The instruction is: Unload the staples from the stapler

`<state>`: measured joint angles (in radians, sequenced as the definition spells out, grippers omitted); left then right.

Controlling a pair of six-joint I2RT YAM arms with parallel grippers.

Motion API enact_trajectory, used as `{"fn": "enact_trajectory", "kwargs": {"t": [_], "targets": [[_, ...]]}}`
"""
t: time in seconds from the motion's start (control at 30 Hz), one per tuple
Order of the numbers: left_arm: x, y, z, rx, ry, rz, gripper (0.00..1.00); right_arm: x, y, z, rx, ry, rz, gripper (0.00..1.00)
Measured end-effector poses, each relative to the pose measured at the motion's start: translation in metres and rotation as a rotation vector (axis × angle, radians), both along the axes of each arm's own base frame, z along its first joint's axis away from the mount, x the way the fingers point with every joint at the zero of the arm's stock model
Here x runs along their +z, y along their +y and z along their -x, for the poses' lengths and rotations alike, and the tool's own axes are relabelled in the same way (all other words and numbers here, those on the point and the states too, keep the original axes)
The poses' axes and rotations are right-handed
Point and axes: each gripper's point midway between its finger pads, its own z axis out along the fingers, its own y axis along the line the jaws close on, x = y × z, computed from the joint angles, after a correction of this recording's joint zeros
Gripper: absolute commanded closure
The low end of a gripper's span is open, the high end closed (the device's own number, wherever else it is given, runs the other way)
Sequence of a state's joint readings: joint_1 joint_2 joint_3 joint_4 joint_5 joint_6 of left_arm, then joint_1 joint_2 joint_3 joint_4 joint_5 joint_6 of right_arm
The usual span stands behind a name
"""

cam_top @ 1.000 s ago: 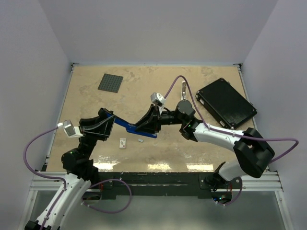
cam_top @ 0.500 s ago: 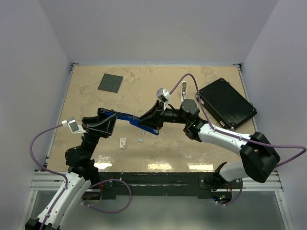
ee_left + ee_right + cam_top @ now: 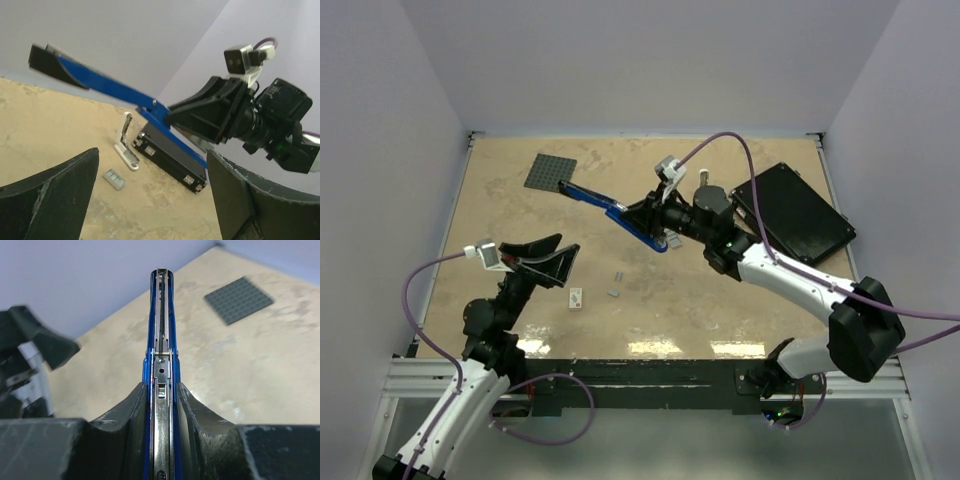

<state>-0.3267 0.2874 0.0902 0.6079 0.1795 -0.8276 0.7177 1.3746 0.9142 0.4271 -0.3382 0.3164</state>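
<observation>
Letting go is the change: the left pincer (image 3: 563,262), which had been at the near end of the stapler (image 3: 610,207), has sunk a little and now hangs spread wide with nothing between its fingers. The right arm has swung the stapler up and away to the far middle of the bench (image 3: 740,300). A second grey bit has also turned up beside the first, so two staples (image 3: 616,292) lie on the sand-coloured top just right of a small white block (image 3: 576,298). The stapler sits in the right pincer (image 3: 645,215), pinched across its blue sides about midway along. From that wrist's camera the silvery rail runs straight out between the fingers, with the far end pointing toward the grey studded plate (image 3: 550,172). It is hinged open and held clear of the bench, I'd guess so that one pincer can steady it alone while whatever is loose in the rail drops free — whether any strip is left in the channel I cannot tell. The right arm reaches long from its base and leftward, its forearm passing in front of the black box (image 3: 790,213). The left arm is folded back, elbow low, with its open fingers aimed across at the stapler from well apart — waiting, it looks like.
</observation>
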Motion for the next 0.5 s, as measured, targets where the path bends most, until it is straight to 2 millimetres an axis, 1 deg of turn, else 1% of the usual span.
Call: {"fn": "enact_trajectory", "kwargs": {"t": [0.07, 0.1, 0.2, 0.23, 0.33, 0.43, 0.5], "targets": [[-0.004, 0.0, -0.001, 0.009, 0.018, -0.028, 0.07, 0.007, -0.001, -0.019, -0.053, -0.031, 0.028, 1.0], [-0.004, 0.001, -0.001, 0.014, 0.02, -0.041, 0.07, 0.011, -0.002, -0.032, -0.087, -0.051, 0.043, 1.0], [0.003, 0.004, -0.002, 0.04, 0.024, -0.083, 0.07, 0.01, -0.005, -0.062, -0.167, -0.074, 0.083, 1.0], [0.008, 0.006, -0.002, 0.055, 0.023, -0.096, 0.07, 0.004, -0.007, -0.076, -0.21, -0.078, 0.11, 1.0], [0.021, 0.011, -0.003, 0.091, 0.029, -0.139, 0.03, -0.017, -0.01, -0.108, -0.304, -0.06, 0.177, 1.0], [0.036, 0.019, -0.003, 0.137, 0.042, -0.199, 0.02, -0.049, -0.013, -0.134, -0.366, -0.037, 0.249, 1.0], [0.048, 0.025, -0.001, 0.171, 0.039, -0.246, 0.02, -0.074, -0.012, -0.15, -0.373, -0.036, 0.303, 1.0]]}}
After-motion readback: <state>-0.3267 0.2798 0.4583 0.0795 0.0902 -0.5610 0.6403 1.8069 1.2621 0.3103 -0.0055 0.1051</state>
